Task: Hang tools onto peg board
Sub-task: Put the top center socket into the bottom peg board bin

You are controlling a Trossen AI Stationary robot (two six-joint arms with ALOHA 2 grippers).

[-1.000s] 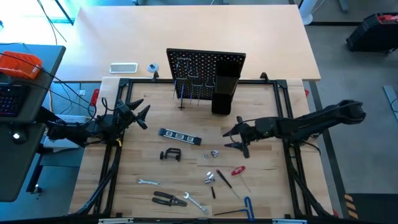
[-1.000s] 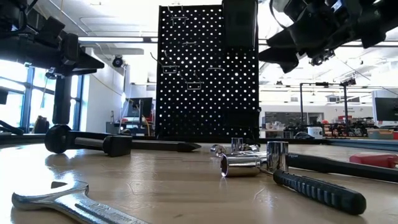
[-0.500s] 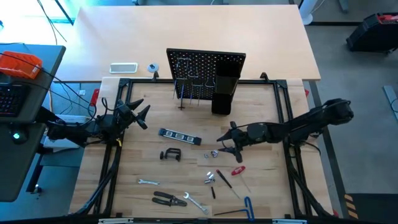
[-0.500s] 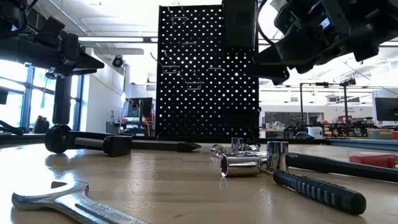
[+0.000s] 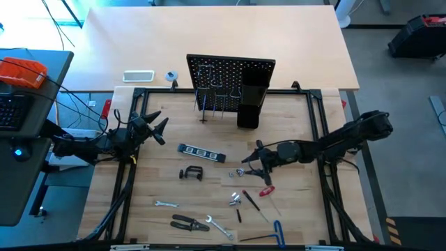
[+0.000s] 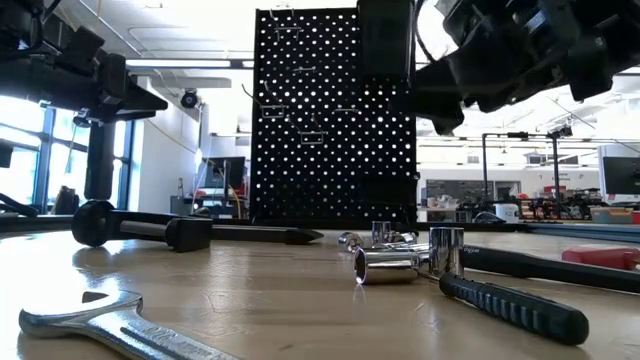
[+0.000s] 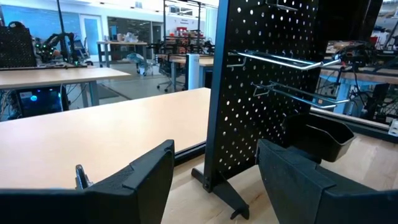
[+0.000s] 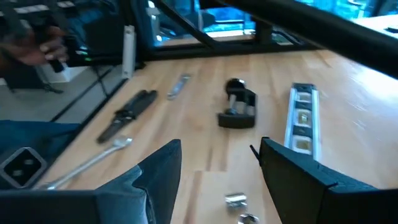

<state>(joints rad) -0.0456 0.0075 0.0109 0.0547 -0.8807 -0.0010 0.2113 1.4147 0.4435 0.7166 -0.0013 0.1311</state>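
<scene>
The black peg board [image 5: 230,78] stands upright at the table's far middle, with metal hooks and a black box holder [image 7: 318,134]. The tools lie flat on the wood: the dark level [image 5: 201,153], black C-clamp [image 5: 190,173], pliers [image 5: 189,223], wrenches [image 5: 219,228], red-handled screwdriver [image 5: 267,190], blue-handled hex key [image 5: 277,232] and small metal bits [image 5: 236,199]. My right gripper [image 5: 249,164] hangs open over the middle of the table, above shiny sockets [image 8: 236,200]. My left gripper [image 5: 159,129] waits open at the left, facing the peg board [image 7: 261,74].
The black frame rails [image 5: 132,174] run along the table's left and right sides. A small white tray [image 5: 138,75] lies on the far table behind the board. Bare wood lies between the level and the peg board's foot.
My right gripper has moved toward the table's left and near edge and sunk a little, coming over the shiny sockets. It has stayed open. No tool has moved.
</scene>
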